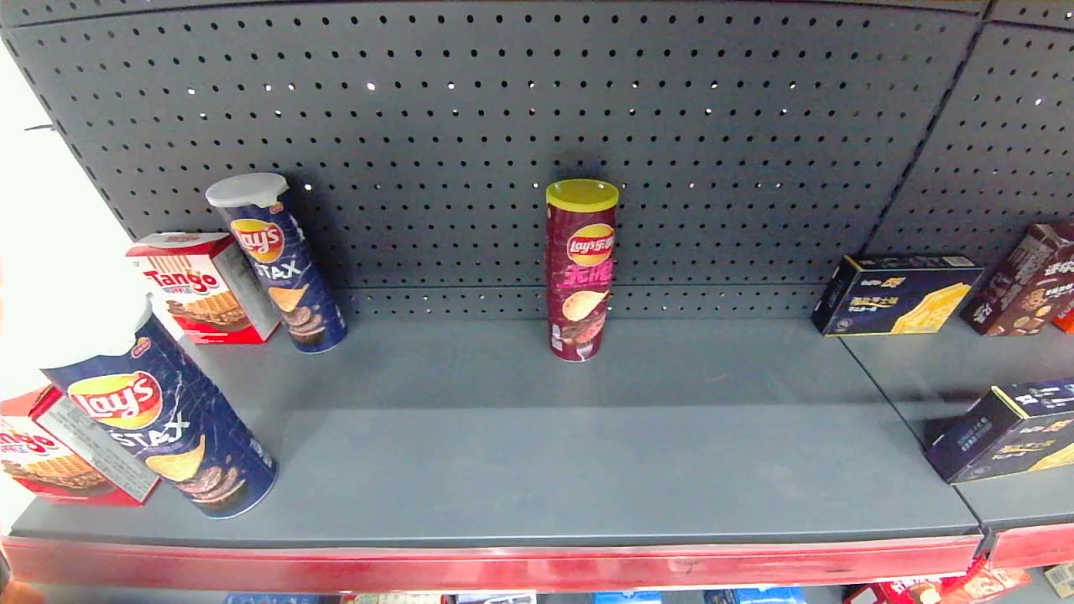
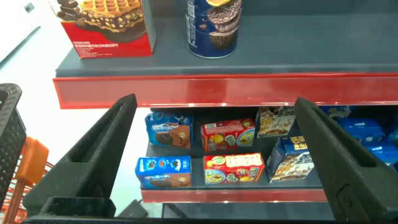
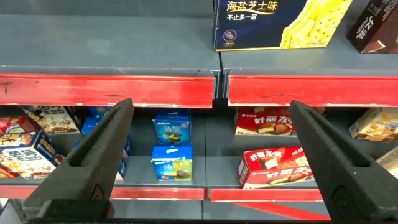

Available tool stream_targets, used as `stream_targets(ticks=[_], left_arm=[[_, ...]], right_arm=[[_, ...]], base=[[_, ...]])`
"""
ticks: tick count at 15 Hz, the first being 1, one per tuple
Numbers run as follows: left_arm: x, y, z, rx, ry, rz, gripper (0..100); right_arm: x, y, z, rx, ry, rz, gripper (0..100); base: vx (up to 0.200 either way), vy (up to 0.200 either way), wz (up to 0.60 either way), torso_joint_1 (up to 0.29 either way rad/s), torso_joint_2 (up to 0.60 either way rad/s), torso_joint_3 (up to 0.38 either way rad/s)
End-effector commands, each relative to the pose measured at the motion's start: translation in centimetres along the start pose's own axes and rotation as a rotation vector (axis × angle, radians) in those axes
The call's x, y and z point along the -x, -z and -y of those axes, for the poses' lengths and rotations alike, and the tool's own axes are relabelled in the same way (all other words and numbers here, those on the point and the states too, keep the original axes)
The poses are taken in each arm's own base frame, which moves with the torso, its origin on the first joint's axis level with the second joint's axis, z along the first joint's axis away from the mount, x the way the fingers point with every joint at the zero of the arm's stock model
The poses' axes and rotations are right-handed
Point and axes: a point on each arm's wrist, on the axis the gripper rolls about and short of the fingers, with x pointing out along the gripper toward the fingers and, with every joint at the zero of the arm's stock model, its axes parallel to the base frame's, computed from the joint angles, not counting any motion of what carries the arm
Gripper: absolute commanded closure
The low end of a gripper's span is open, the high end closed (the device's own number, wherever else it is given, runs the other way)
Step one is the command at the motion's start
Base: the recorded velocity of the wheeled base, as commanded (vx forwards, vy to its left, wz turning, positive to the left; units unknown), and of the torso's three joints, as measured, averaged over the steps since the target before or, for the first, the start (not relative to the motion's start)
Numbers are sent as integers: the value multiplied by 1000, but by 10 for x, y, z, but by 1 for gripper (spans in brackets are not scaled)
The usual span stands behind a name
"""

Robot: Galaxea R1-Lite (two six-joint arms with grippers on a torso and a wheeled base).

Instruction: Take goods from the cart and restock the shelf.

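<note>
Jaws both spread wide, empty; front red box [image 1: 50,470] partly cut off.

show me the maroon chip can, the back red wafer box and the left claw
maroon chip can [image 1: 581,277], head view, middle of its label
back red wafer box [image 1: 200,289], head view, on its front face
left claw [image 2: 214,102], left wrist view, midway between its open fingertips

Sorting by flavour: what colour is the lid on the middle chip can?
Yellow lid, clearest in the head view.

my left end effector [image 2: 211,160] is spread wide, gripping nothing; my right end effector [image 3: 208,160] is spread just as wide.
</note>
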Motion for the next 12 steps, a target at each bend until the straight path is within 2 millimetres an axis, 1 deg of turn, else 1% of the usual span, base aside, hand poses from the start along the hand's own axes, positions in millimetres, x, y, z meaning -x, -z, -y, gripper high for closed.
stream_targets(ticks=[1,3,12], left_arm=[[0,0,0,0,-1,-1,0],[0,0,0,0,-1,-2,0],[0,0,0,0,-1,-2,0]], right_arm=[[0,0,0,1,-1,0,0],[0,0,0,1,1,-3,0],[0,0,0,-2,1,0,0]], base=[[0,0,0,0,0,0],[0,0,0,0,0,0],[0,0,600,5,4,3]])
